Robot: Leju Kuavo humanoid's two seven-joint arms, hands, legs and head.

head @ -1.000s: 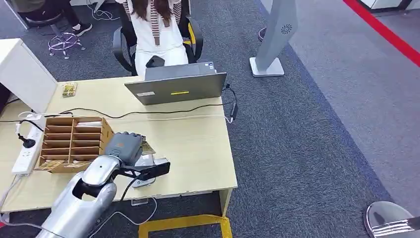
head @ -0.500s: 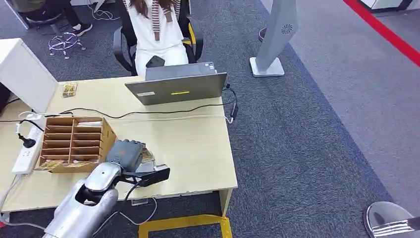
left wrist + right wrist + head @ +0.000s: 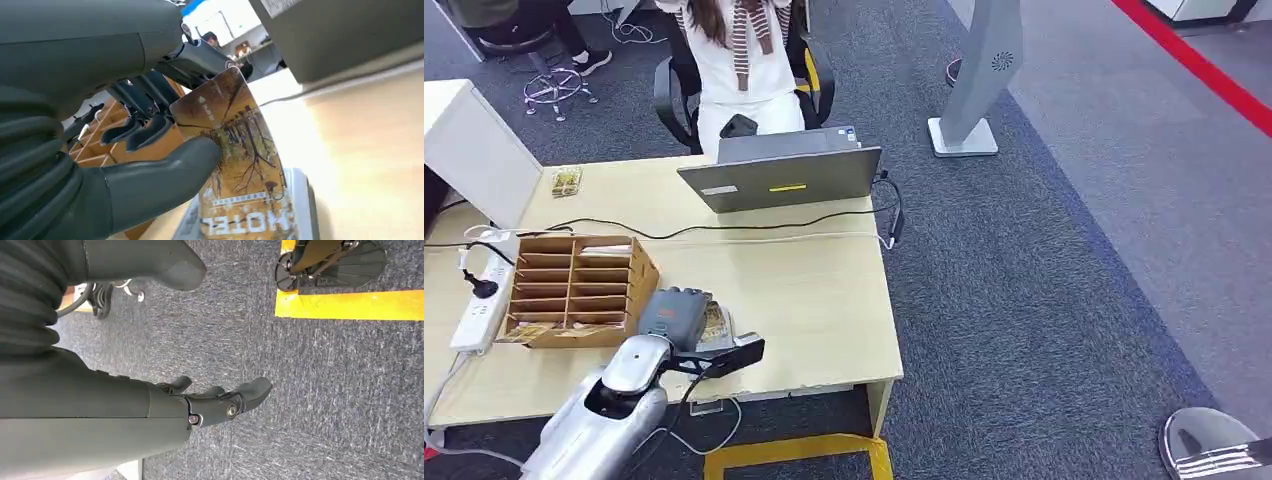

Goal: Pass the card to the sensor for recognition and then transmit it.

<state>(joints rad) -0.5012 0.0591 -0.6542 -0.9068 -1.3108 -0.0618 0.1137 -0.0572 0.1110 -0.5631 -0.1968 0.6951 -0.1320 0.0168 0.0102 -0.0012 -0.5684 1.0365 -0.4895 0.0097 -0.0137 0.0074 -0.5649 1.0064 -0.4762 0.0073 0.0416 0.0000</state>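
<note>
Right now my left hand (image 3: 100,150) pinches the card (image 3: 235,165) between thumb and fingers, holding it just above the pale sensor pad (image 3: 302,200) near the front edge of the desk (image 3: 824,300), beside the wooden sorter box (image 3: 574,290). I judge the recognition step is underway; handing the card on is left to do. My right hand (image 3: 220,402) hangs over the carpet, well away from the sensor pad, fingers loosely apart and holding nothing.

brown tree-printed card (image 3: 235,145), seemingly
</note>
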